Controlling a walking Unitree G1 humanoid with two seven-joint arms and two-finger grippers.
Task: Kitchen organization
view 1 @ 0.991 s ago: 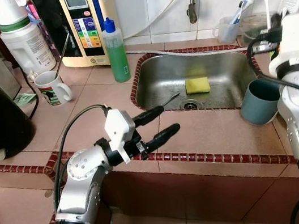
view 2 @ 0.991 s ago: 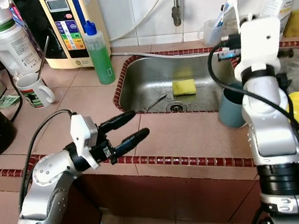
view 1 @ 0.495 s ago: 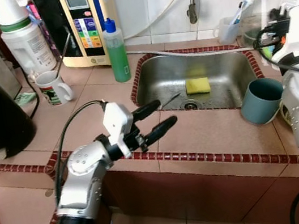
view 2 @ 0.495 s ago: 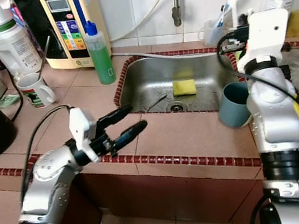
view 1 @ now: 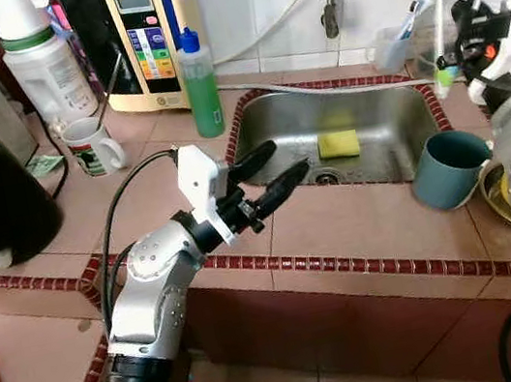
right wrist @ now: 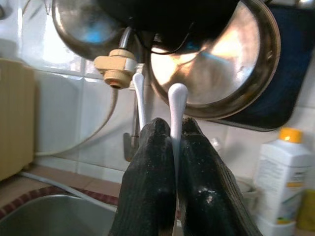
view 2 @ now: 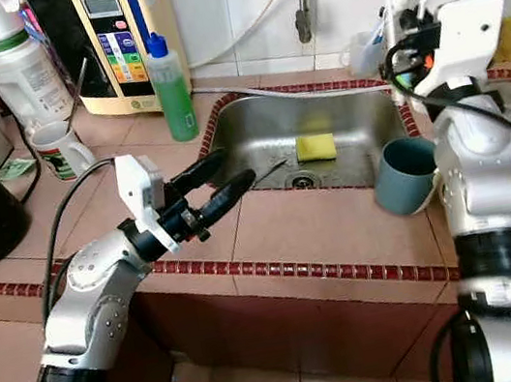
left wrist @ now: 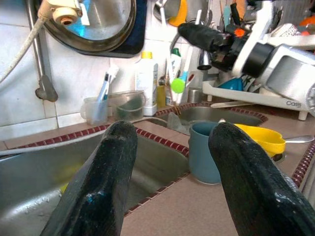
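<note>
My right gripper (right wrist: 174,147) is clamped on a white handle (right wrist: 176,105), probably a toothbrush (view 1: 437,28), held up beside the clear cup (view 1: 396,48) behind the sink (view 1: 266,135). My left gripper (view 1: 277,170) hovers spread over the sink's front edge, near the yellow sponge (view 1: 338,144).

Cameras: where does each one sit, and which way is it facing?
Left eye view: on the head, looking down at the sink and cup; both arms show, left gripper open.
Right eye view: beside it, same scene.
Left wrist view: looks along its open fingers across the sink toward the right gripper.
Right wrist view: looks along shut fingers holding a toothbrush, toward the wall.
Shared: the cup shows in the eye and left wrist views.
</note>
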